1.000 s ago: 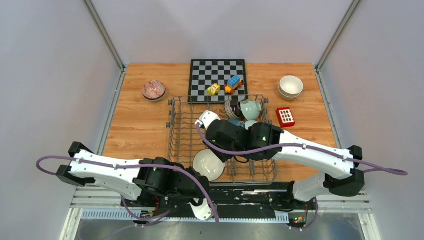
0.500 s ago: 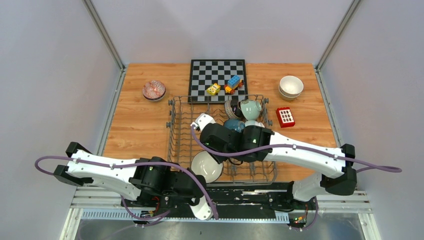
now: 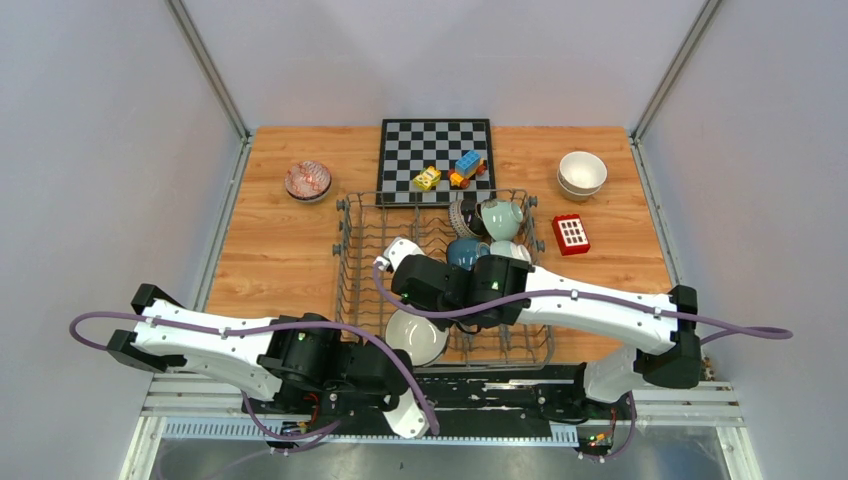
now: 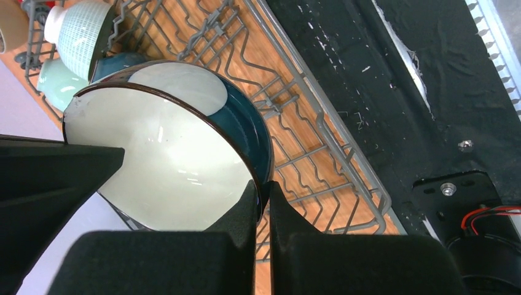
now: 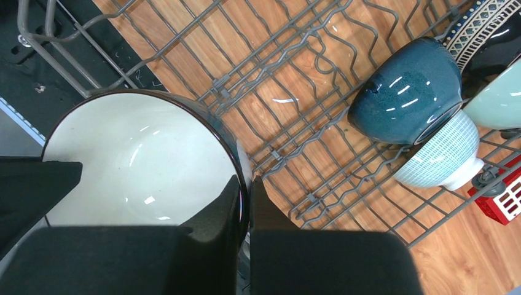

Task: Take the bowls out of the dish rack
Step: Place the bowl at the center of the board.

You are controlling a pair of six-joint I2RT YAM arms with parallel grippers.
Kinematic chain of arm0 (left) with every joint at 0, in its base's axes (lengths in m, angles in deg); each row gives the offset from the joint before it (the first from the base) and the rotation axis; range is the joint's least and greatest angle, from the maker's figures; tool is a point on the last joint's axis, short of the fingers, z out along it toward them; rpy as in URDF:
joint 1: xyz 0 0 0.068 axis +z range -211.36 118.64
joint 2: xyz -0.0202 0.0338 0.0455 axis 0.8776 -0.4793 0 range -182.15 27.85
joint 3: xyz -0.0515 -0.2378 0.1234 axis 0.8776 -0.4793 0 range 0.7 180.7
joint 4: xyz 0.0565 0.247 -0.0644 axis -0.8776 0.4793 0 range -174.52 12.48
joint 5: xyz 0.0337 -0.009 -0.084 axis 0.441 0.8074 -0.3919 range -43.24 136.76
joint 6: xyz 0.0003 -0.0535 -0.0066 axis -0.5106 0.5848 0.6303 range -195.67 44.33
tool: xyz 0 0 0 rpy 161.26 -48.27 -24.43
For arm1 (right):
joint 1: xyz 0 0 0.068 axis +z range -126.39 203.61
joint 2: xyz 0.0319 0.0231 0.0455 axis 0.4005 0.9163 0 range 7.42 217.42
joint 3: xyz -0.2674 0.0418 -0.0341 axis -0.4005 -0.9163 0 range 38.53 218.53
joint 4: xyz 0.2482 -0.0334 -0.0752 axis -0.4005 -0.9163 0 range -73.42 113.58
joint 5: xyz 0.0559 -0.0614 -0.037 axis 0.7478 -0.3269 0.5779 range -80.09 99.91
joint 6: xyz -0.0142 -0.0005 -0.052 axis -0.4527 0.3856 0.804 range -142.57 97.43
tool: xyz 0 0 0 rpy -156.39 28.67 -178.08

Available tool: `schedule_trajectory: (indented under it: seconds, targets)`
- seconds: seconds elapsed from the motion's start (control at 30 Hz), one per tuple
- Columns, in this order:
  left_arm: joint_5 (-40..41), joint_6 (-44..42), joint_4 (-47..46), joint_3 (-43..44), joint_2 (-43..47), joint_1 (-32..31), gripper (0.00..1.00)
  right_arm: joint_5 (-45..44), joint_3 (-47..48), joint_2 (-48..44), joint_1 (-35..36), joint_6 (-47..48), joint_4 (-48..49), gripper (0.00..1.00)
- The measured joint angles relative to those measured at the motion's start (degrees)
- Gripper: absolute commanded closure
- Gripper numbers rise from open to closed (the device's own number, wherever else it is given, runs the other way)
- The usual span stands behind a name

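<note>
Jaws of the left gripper point(image 4: 261, 195) are pressed together on the near rim of a white-lined bowl point(image 4: 166, 153), one finger inside the rim and one outside. Jaws of the right gripper point(image 5: 244, 184) are likewise clamped on the far side of the rim of that bowl, so both arms grip one vessel.

The white-lined bowl has a dark teal outside and a dark edge. From above it lies over the near left part of the dish rack point(image 3: 345, 262), between the two wrists. Whether it rests on the wires cannot be told.

Bowls in the rack: four are crowded in the far right corner.
- A dark teal bowl point(image 5: 405, 92) lies on its side.
- A white bowl with a blue grid point(image 5: 445, 153) touches it.
- A pale mint bowl point(image 3: 500, 215) stands beyond them, toward the far rim.
- A dark-patterned bowl point(image 3: 462, 215) is just left of the mint one.

Bowls outside the rack:
- Stacked cream bowls point(image 3: 582, 172) sit on the table point(image 3: 280, 260) at the far right.
- A red-patterned bowl point(image 3: 307, 180) sits at the far left.

Other items:
- A chessboard point(image 3: 400, 145) lies beyond the rack's far rim.
- It carries a yellow block point(image 3: 427, 178) and a blue-and-orange block point(image 3: 467, 165).
- A red block point(image 3: 571, 233) lies just right of the rack.
</note>
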Motion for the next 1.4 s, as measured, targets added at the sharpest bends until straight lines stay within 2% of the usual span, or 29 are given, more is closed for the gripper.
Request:
schedule_trajectory:
  seconds: [0.07, 0.13, 0.2, 0.23, 0.3, 0.33, 0.37, 0.4, 0.73, 0.83, 0.97, 1.1, 1.23, 1.4]
  targets:
    - [0.17, 0.61, -0.13, 0.00, 0.02, 0.00, 1.00, -0.13, 0.00, 0.15, 0.00, 0.35, -0.07, 1.00]
    - [0.63, 1.25, -0.35, 0.00, 0.02, -0.04, 0.93, -0.39, 0.00, 0.15, 0.00, 0.59, -0.07, 1.00]
    - [1.44, 1.95, -0.61, 0.00, 0.02, -0.07, 0.74, -0.94, 0.00, 0.13, 0.00, 0.72, -0.04, 1.00]
    - [2.12, 2.54, -0.74, 0.00, 0.02, -0.09, 0.58, -1.29, 0.00, 0.09, -0.02, 0.72, -0.07, 1.00]
    - [4.22, 4.11, -1.70, 0.07, 0.04, -0.13, 0.42, -2.60, -0.09, -0.20, -0.02, 0.50, -0.15, 1.00]
    - [5.29, 5.03, -2.45, 0.11, 0.04, -0.17, 0.26, -3.34, -0.15, -0.42, -0.02, 0.35, 0.00, 1.00]
    - [6.16, 5.75, -3.06, 0.15, 0.04, -0.22, 0.04, -4.11, -0.17, -0.68, -0.02, 0.31, -0.02, 1.00]
    - [6.93, 6.01, -3.50, 0.17, 0.07, -0.26, 0.01, -4.94, -0.20, -1.01, -0.02, 0.26, -0.02, 1.00]
    - [16.68, 16.15, -9.90, 1.79, 4.57, -0.33, 0.00, -10.08, -0.44, -6.91, -2.19, -0.57, 0.00, 1.00]
    - [21.92, 22.53, -10.86, 3.21, 5.27, -0.31, 0.00, -10.73, -1.73, -9.55, -5.57, -0.59, 0.02, 1.00]
    - [24.41, 28.65, -13.03, 4.02, 5.14, -0.33, 0.00, -11.21, -4.52, -12.96, -11.41, -0.79, 0.98, 1.00]
    - [27.43, 35.04, -23.78, -1.68, 7.58, 0.48, 0.00, -11.21, -8.94, -17.35, -16.63, -1.70, 3.50, 1.00]
    - [28.09, 46.27, -31.74, -5.25, 8.87, 8.79, 0.01, -11.23, -12.07, -20.39, -19.08, -2.84, 4.59, 1.00]
    - [26.03, 63.56, -34.82, -2.99, 5.95, 19.43, 0.08, -11.23, -13.88, -21.07, -19.17, -4.28, 5.79, 1.00]
